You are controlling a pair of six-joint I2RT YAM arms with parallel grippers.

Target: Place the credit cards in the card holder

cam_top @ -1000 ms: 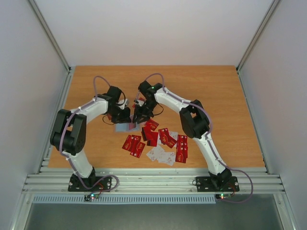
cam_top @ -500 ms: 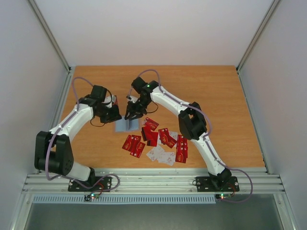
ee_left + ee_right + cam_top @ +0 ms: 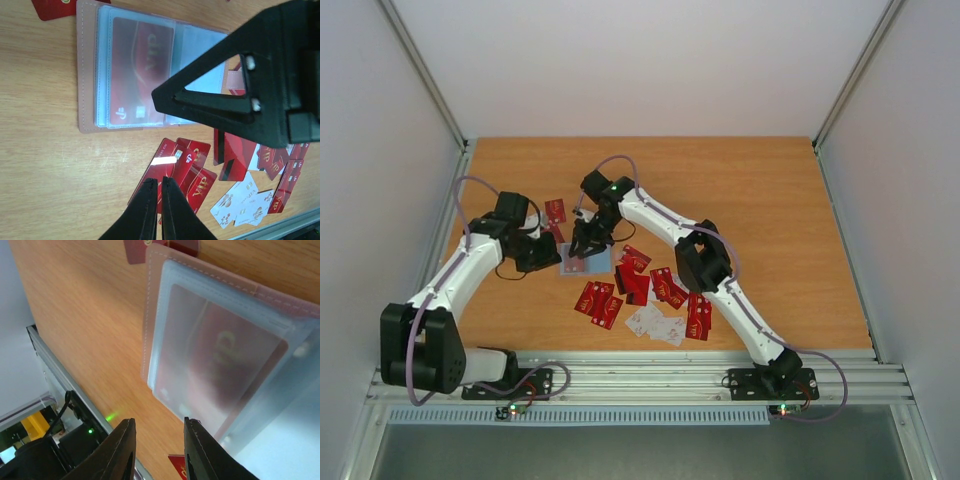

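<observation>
Two pincers meet at the card holder [image 3: 586, 262], which lies open and flat on the counter [image 3: 770, 200]. Your left pincer [image 3: 158, 182] has its fingers pressed together with nothing between them. The holder sits just ahead of its tips, stitched tan border outward and clear pockets [image 3: 107, 60] facing up. One red card [image 3: 142, 75] shows through the pocket nearest that border.

Your right pincer [image 3: 160, 425] has its fingers apart. Bare counter shows in the gap and nothing is clamped. The holder is just beyond its tips too, and in the left wrist view this pincer hangs over the holder's other half. You cannot tell from these views whether it touches the plastic.

Most of the credit cards [image 3: 655, 290] lie loose in a scattered, overlapping heap on the near side of both pincers, toward the arm bases. The nearest of them sit right under the left pincer's tips. Nearly all show red, and a few pale ones [image 3: 655, 322] lie at the heap's near edge. Two red cards rest on the far side of the left pincer, by the holder's far corner and apart from the heap.
</observation>
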